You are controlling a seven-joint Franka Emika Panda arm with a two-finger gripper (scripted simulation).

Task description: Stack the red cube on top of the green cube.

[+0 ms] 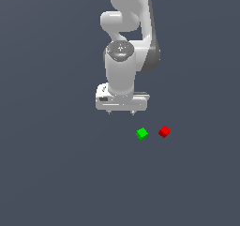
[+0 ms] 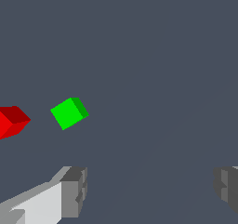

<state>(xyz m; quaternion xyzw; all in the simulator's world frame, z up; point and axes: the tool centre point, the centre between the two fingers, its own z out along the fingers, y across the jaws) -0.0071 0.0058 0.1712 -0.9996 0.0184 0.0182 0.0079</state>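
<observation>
On the bare slate-grey floor I see the red cube just beside the green cube, both untouched, my gripper spread wide and empty, ready to descend.

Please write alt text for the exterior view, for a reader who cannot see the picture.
A white robot arm points down over a plain dark grey floor, its open end effector holding nothing. A small green cube and a small red cube sit apart on the floor, lower in the picture and toward the exterior view's right of the end effector, the red one farther right.
</observation>
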